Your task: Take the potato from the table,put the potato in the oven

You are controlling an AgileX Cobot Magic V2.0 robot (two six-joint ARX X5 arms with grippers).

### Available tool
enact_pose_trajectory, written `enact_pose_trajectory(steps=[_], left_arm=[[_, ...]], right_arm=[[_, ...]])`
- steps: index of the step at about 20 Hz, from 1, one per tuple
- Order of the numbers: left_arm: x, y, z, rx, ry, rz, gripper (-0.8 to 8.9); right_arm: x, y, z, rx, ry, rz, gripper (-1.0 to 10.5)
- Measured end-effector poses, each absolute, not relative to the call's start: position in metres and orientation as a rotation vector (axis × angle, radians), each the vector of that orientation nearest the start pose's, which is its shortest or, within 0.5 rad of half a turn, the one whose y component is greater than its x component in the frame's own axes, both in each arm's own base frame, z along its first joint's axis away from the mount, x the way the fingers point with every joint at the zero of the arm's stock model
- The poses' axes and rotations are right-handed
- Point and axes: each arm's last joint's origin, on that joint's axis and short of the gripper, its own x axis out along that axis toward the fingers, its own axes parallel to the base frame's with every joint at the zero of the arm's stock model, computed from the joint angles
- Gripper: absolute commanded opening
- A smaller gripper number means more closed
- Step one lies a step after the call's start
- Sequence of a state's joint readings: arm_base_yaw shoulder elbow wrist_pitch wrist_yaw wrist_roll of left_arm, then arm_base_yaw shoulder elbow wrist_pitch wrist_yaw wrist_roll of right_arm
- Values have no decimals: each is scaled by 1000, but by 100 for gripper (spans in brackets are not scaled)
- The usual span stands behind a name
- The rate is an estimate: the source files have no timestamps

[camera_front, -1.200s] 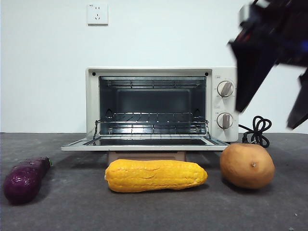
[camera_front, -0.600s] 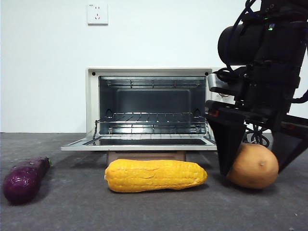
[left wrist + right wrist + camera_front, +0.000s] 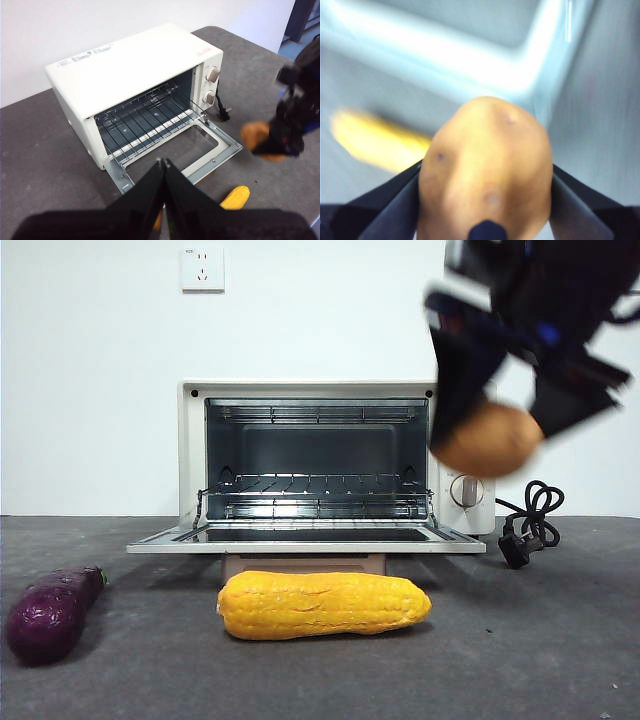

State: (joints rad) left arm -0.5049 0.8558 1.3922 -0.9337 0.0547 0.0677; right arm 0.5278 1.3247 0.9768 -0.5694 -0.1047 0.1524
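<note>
The tan-brown potato point(image 3: 490, 438) hangs in the air in front of the oven's knob panel, held between the black jaws of my right gripper point(image 3: 495, 430); the right wrist view shows the potato point(image 3: 487, 175) filling the space between both jaws. The cream-white oven point(image 3: 330, 455) stands at the back of the table with its door point(image 3: 305, 537) folded down and its wire rack point(image 3: 318, 485) bare. My left gripper point(image 3: 164, 165) hovers shut high above the oven door point(image 3: 200, 150), holding nothing. From there the potato point(image 3: 256, 137) shows blurred to the oven's knob side.
A yellow corn cob point(image 3: 325, 604) lies on the dark grey table point(image 3: 500, 660) in front of the oven door. A purple eggplant point(image 3: 50, 612) lies at the far left. The oven's black cord and plug point(image 3: 525, 525) rest at the right.
The right gripper came down around the potato on the table, shut on it, and has lifted it up and slightly left to knob height. The plug shows again.
</note>
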Motion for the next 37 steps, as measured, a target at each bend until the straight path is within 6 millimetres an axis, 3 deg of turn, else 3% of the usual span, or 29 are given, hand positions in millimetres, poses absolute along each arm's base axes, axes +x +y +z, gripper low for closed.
enact_pose_trajectory(steps=[2,4,12,18,21,23,24,27,37], left_arm=[[101,-57,442,156,376,-566,-8],[100,-57,441,160,391,-566,-8],[98,-56,436,173,442,-566,-8],[97,-56,433,180,475,-566,-8],[97,-55,432,183,490,-565,-8],[96,-55,431,186,503,-565,-8],[96,-55,430,188,511,-565,-8],[96,-55,430,189,516,-565,-8],[96,-55,430,189,516,-565,-8]], right_arm=[[234,141,271,3,792,537,-18],[247,148,271,56,710,540,-18],[303,181,226,229,590,518,-18],[337,197,221,308,464,412,-17],[353,200,208,342,459,368,-17],[357,199,202,348,461,331,-15],[359,197,202,350,449,307,37],[363,192,207,366,398,273,338],[366,182,201,354,454,236,357]])
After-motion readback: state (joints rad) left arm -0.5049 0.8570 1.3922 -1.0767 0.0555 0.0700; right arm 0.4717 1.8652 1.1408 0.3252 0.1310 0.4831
